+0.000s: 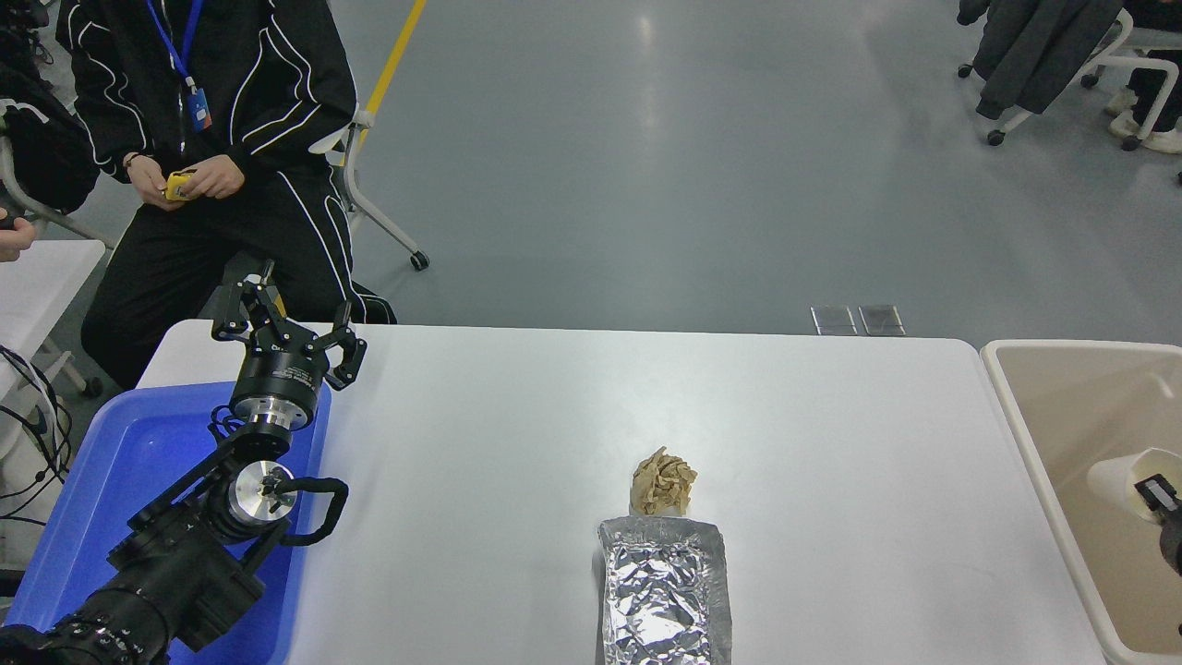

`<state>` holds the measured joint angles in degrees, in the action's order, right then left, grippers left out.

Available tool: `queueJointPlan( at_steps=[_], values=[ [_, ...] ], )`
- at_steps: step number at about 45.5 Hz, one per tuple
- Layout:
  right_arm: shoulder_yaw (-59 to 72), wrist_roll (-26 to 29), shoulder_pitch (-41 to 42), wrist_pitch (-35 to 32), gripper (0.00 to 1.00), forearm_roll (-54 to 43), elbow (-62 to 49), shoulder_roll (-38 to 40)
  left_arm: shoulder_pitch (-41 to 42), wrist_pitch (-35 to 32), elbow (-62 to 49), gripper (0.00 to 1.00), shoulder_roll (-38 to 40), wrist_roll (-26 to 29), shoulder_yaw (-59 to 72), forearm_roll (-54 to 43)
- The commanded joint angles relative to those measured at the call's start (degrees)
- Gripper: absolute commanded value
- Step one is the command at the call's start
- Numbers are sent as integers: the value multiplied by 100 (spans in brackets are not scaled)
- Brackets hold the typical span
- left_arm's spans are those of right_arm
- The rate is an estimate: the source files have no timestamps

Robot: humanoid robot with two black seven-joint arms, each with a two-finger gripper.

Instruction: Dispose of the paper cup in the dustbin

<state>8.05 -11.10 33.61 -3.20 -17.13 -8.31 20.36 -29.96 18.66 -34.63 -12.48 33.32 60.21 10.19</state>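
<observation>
Nearby: paper ball [662, 481] touching foil tray [665, 591].

Right tool [1165, 503] mostly off-frame

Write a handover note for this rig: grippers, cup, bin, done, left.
Left gripper: parked over the blue tray, jaws open, holding nothing.
Right gripper: at the right edge, over the bin, on the cup's rim; mostly out of view, so grip cannot be told.
Cup: tilted on its side within the bin's outline.
Done: cup carried to the bin.
Left: confirm release, pull the right arm back.
Paper ball and foil tray sit on the table.
</observation>
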Motion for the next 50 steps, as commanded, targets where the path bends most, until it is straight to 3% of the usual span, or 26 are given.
queueJointPlan(
  at_steps=[1, 4, 6, 17, 24, 32, 50],
  values=[
    [-14, -14, -12, 267, 69, 8, 4, -23, -1, -2, 0, 100, 0, -1, 0, 0],
    [-14, -15, -12, 329, 92, 8, 4, -6, -1, -2, 0, 100, 0, -1, 0, 0],
    [-23, -15, 5, 329, 98, 8, 4, 21, 8, -2, 0, 100, 0, -1, 0, 0],
    [-5, -15, 146, 233, 99, -1, 13, 232, -1, -2, 0, 100, 0, -1, 0, 0],
    [-23, -32, 804, 232, 100, -1, 197, 723, -1, 6, 0, 100, 0, -1, 0, 0],
    [-303, -50, 1868, 250, 99, 8, 952, 1488, -1, -2, 0, 100, 0, -1, 0, 0],
    [-2332, -50, 3372, 268, 100, 105, 3043, 1981, 8, -2, 0, 100, 0, -1, 0, 0]
  ],
)
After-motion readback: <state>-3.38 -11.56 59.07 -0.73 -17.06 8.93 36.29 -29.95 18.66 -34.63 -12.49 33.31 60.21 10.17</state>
